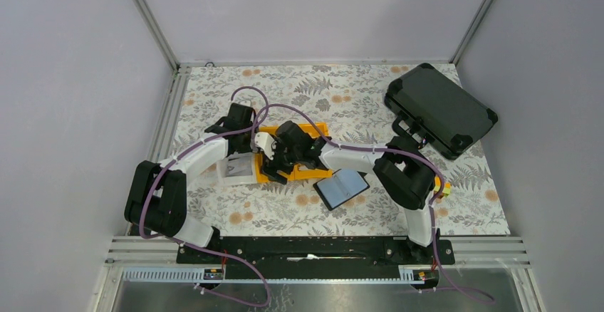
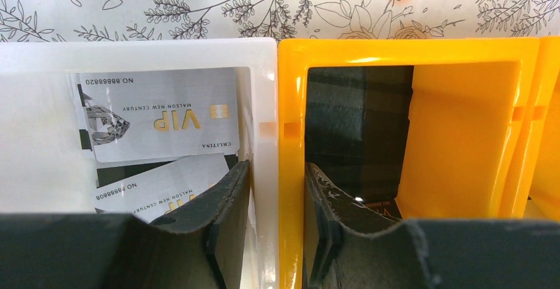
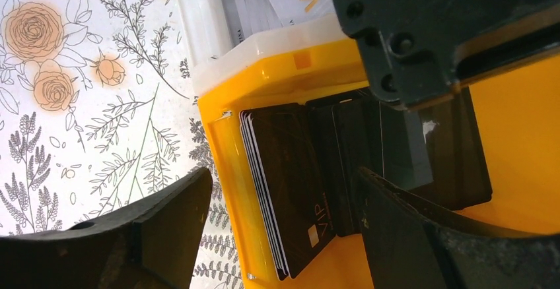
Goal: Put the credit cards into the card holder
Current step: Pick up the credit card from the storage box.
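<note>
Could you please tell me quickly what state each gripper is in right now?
Left gripper: closed on the adjoining walls of the white plastic bin and yellow plastic bin.
Right gripper: open, holding nothing.

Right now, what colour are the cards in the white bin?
Silvery cards, gold lettering; left wrist view.

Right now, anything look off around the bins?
Yes. The left gripper straddles the touching walls of the white bin and yellow bin, one finger in each, seemingly clamping the bins themselves.
</note>
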You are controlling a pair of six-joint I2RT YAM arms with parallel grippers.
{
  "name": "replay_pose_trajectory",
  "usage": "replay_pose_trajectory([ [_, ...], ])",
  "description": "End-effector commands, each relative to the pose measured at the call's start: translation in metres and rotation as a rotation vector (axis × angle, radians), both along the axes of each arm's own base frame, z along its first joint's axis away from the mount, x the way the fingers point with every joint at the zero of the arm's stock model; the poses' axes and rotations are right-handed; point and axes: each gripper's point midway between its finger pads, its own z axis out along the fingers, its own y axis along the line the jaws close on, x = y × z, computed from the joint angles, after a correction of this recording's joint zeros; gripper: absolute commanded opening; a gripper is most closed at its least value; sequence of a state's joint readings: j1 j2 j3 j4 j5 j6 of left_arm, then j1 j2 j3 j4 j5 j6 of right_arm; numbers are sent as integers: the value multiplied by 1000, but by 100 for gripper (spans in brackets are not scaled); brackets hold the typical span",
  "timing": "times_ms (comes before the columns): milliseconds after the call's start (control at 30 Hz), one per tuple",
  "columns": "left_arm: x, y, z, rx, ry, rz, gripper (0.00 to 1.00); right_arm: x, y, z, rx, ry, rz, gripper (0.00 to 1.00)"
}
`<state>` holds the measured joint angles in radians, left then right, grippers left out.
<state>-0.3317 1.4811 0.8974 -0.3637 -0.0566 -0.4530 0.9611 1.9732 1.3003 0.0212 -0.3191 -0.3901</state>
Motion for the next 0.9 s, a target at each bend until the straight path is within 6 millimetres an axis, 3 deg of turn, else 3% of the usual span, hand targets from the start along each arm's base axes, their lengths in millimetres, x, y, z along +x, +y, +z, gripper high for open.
replay_pose_trajectory([
  [0,19,-12,26,-79,-86,3,0,-7,2,-7,-33,52,20,84],
  [167,19,-12,26,-81,-86,2,0,-21,1,-18,-76,131,67,75],
  [300,19,-12,27,-83,-87,4,0,-25,0,-14,-72,155,64,65],
  [633,19,-12,26,-84,-86,6,0,-31,5,19,-2,164,72,58],
  [867,18,-12,26,-85,-84,5,0,-33,5,18,-16,183,78,53],
])
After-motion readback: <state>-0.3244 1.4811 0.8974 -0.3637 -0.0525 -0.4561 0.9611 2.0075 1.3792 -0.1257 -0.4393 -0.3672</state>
